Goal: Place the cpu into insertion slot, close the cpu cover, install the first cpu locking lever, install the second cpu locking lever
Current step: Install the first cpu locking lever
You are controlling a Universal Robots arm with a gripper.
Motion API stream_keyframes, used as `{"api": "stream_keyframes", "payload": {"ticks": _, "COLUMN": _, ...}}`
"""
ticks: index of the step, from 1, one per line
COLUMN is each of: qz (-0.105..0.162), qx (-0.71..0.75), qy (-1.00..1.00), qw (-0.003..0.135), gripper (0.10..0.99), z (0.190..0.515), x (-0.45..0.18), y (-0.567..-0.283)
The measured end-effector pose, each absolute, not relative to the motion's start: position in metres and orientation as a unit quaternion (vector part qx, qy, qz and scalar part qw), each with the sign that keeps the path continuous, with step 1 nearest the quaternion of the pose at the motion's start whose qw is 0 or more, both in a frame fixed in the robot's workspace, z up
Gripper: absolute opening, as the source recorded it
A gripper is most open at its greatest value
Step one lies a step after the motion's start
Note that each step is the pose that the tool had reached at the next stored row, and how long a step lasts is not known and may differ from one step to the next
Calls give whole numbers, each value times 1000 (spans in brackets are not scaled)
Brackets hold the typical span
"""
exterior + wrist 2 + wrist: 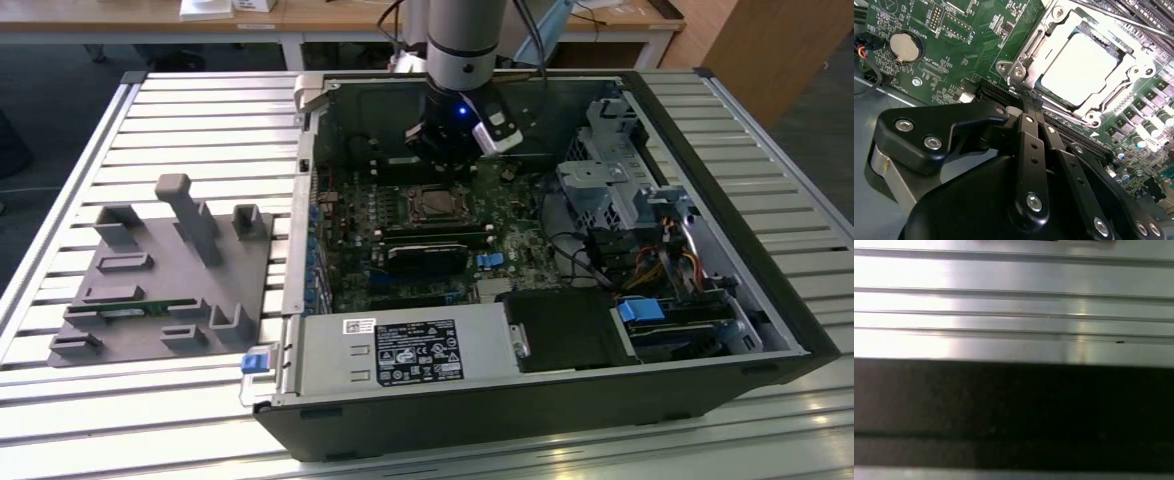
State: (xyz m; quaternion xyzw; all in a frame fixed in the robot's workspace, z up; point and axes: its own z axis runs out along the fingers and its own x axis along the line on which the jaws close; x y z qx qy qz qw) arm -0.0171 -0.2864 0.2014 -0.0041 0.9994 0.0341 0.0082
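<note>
Slatted aluminium table (200, 110) carries an open black computer case (747, 330) lying on its side, with a grey holder block (167, 275) beside it at the exterior view's left. Inside the case a green board (400, 230) lies flat; a silver power supply (400, 352) sits at the near edge and a drive cage (607, 185) at the exterior view's right. The arm (467, 40) reaches down from above, and the gripper (447, 160) hangs low over the board just behind the slot (435, 203). In the second wrist view the gripper (1030, 97) shows its two black fingers (1026, 130) pressed together with no gap and nothing between them, their tips close to the corner of the slot (1019, 70) by a hinge. The cpu (1079, 67) lies seated in the slot, its bright metal top showing through the window of the cover (1054, 30), which lies flat around it. A round coin battery (905, 47) sits on the board well apart from the slot. In the first wrist view pale metal slats (1014, 305) run above a dark band (1014, 410).
</note>
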Motion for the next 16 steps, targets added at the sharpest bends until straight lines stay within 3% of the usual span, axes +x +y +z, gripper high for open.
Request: {"api": "stream_keyframes", "payload": {"ticks": 16, "qz": 25, "qx": -4, "qy": 1000, "qw": 8, "gripper": 106, "z": 207, "x": -16, "y": -284}}
